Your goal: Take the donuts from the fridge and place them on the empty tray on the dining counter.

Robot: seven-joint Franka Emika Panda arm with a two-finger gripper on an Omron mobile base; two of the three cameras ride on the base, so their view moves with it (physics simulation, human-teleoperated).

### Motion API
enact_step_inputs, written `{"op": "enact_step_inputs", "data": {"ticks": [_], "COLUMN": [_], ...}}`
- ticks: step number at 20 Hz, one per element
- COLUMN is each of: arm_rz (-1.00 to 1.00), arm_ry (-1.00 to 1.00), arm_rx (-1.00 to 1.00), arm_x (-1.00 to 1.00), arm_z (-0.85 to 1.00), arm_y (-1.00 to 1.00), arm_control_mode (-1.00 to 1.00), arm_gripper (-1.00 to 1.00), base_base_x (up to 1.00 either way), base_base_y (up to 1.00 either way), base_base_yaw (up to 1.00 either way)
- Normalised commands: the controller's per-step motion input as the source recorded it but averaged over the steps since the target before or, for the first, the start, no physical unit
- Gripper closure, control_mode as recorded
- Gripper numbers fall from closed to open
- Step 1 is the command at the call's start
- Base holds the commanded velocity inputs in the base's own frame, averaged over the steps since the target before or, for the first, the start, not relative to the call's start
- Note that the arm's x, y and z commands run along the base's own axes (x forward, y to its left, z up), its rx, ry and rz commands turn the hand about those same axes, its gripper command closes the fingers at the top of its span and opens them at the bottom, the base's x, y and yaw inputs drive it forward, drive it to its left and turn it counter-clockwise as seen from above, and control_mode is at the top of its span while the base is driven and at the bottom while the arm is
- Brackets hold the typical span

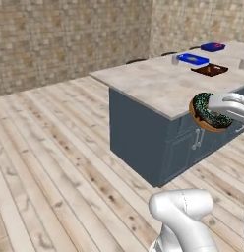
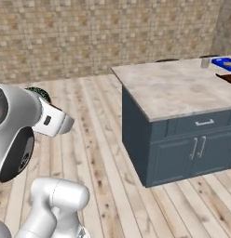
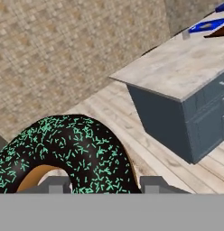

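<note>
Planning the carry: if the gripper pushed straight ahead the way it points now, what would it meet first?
Apart from the chocolate donut in the gripper, probably the wooden floor short of the dining counter, though depth is unclear.

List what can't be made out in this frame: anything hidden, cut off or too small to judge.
- Chocolate donut: hand view's lower edge cuts its underside; the contact with the gripper is hidden.
- Same donut, right base view: mostly behind the white arm.
- Blue trays on the dining counter: too small in the left base view to tell contents.
- Brown tray: contents unclear.
</note>
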Motion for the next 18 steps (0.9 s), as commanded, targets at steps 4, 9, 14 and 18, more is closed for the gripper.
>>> {"op": "enact_step_inputs", "data": {"ticks": [4,9,14,18], "arm_rz": [0.0,0.0,0.0,0.0], "arm_ry": [0.0,0.0,0.0,0.0], "arm_rx": [0.0,0.0,0.0,0.0], "arm_x": [0.0,0.0,0.0,0.0], "arm_z": [0.0,0.0,0.0,0.0], "arm_y": [0.0,0.0,0.0,0.0], "arm_control_mode": [1.0,1.0,1.0,1.0], "arm_gripper": [1.0,1.0,1.0,1.0], "base_base_x": [1.0,1.0,1.0,1.0], "base_base_y": [0.39,0.37,0.67,0.97], "base_base_yaw": [0.04,0.0,-0.11,-0.35]}}
